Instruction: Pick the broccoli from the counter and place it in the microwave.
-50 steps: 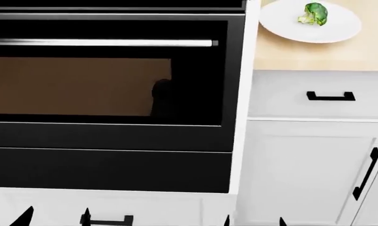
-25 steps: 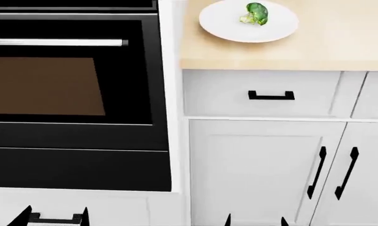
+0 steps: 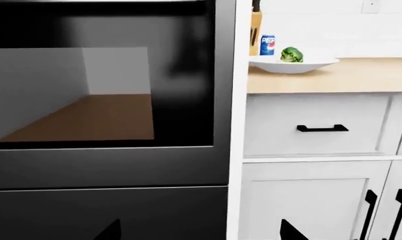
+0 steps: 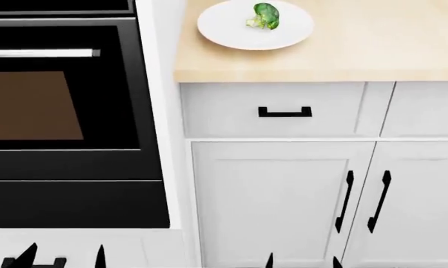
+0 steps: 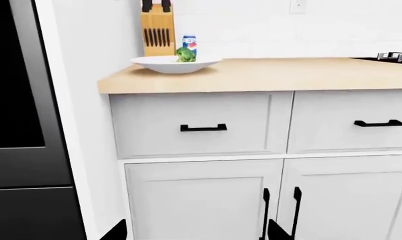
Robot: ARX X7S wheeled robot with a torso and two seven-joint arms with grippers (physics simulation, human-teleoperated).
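Broccoli point(image 4: 265, 15) apparently far beyond end effectors point(image 4: 302, 262)

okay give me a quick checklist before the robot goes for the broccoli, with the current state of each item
1. Broccoli located, on white plate: ok.
2. Approach over the counter free of obstacles: ok; soda can and knife block stand behind the plate.
3. Right pincer open: ok.
4. Left pincer open: ok.
5. Pincers at counter height: not ok, both low before the cabinets.
6. Microwave located, door open: cannot tell, not in view.
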